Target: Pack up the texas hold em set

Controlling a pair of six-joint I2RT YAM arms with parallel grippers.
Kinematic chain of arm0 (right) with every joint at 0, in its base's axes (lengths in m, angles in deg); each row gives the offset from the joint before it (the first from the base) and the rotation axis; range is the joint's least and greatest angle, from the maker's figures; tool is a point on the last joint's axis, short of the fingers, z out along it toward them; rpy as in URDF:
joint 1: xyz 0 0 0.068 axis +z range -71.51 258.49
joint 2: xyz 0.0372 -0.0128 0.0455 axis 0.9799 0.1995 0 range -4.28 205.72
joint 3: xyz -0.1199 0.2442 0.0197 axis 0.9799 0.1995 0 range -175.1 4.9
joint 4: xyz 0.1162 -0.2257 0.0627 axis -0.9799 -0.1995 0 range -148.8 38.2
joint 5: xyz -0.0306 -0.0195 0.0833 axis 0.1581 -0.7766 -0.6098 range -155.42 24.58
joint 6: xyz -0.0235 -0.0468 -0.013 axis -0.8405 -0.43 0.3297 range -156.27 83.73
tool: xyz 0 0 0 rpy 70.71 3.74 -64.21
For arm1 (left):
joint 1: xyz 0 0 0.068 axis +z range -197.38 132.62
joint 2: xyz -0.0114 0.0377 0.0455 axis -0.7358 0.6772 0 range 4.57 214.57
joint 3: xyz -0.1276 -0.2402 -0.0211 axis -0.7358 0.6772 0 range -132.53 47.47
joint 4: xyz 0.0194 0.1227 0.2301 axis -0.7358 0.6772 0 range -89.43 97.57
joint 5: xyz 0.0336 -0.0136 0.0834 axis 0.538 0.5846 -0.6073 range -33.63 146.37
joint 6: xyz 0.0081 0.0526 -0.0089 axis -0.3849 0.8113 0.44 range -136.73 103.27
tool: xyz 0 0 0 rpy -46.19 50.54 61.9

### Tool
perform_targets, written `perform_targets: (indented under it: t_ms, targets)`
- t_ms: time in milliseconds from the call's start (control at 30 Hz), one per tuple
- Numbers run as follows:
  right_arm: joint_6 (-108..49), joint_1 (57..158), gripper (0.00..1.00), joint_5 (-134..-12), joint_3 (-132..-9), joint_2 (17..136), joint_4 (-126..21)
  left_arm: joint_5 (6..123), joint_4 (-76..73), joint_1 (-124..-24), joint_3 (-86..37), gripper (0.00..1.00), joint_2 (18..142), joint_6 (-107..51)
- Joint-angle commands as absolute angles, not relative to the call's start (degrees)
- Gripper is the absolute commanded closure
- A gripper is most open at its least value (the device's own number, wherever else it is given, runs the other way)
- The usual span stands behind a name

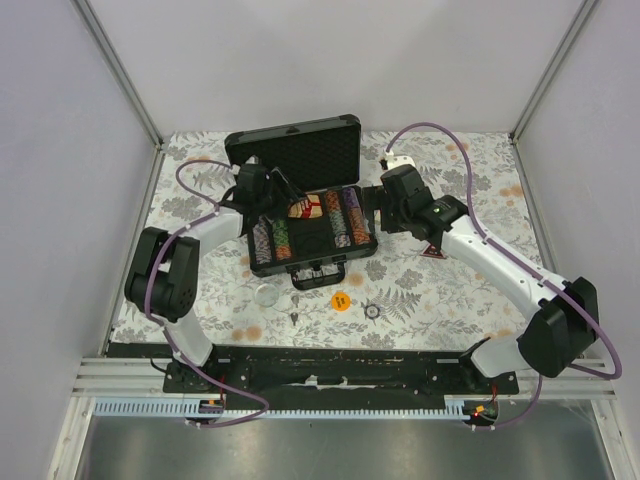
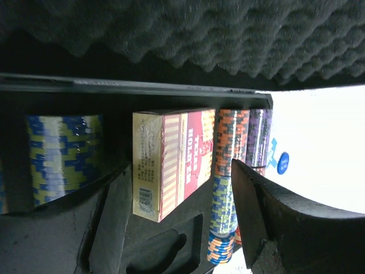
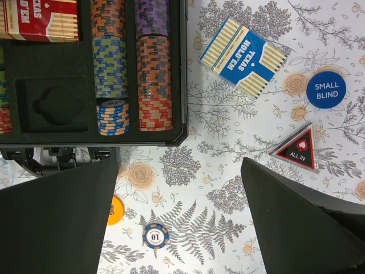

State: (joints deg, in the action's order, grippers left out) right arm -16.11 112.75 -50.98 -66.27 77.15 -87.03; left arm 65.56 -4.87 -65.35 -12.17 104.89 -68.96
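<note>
The texas hold em set's black case (image 1: pixel 262 143) lies open at mid-table, its foam lid tilted back. Rows of striped chips (image 1: pixel 347 218) fill its tray. A red card deck (image 2: pixel 174 162) rests in a foam slot. My left gripper (image 2: pixel 179 217) hangs open over the deck, its fingers apart from it on both sides. An empty foam slot (image 2: pixel 157 251) lies below the deck. My right gripper (image 3: pixel 179 211) stands open above the table, right of the case, holding nothing. A blue card deck (image 3: pixel 242 57) lies on the cloth beside the case.
On the flowered cloth lie a blue "small blind" button (image 3: pixel 325 89), a triangular "all in" marker (image 3: pixel 296 149), an orange button (image 1: pixel 341 300), a loose "10" chip (image 3: pixel 155 235) and a clear round piece (image 1: pixel 266 294). White walls enclose the table.
</note>
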Motion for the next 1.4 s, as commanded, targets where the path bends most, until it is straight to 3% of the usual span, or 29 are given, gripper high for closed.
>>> perform_targets:
  t_ms: [0,333,467,700,1000,1367]
  targets:
    - [-16.1,112.5,0.03,-51.7,-68.8,77.5,-86.3,58.0,3.3,-65.8,-18.0,0.27,101.8,-64.0]
    - [-16.2,112.3,0.03,-51.6,-67.3,76.6,-86.2,53.7,10.0,-67.5,-20.1,0.30,103.4,-64.5]
    - [-16.1,112.2,0.03,-51.4,-66.8,76.1,-85.9,53.8,10.4,-68.1,-20.5,0.36,104.4,-64.5]
    - [-15.5,112.2,0.03,-51.0,-66.4,76.0,-85.9,55.0,10.8,-68.6,-21.4,0.58,106.0,-64.2]
    - [-14.7,112.0,0.04,-51.1,-66.2,76.4,-85.9,54.2,13.9,-68.6,-22.9,0.62,108.5,-63.8]
    - [-12.8,111.6,0.06,-51.4,-65.9,77.0,-85.9,52.3,18.6,-68.7,-26.8,0.82,111.5,-64.2]
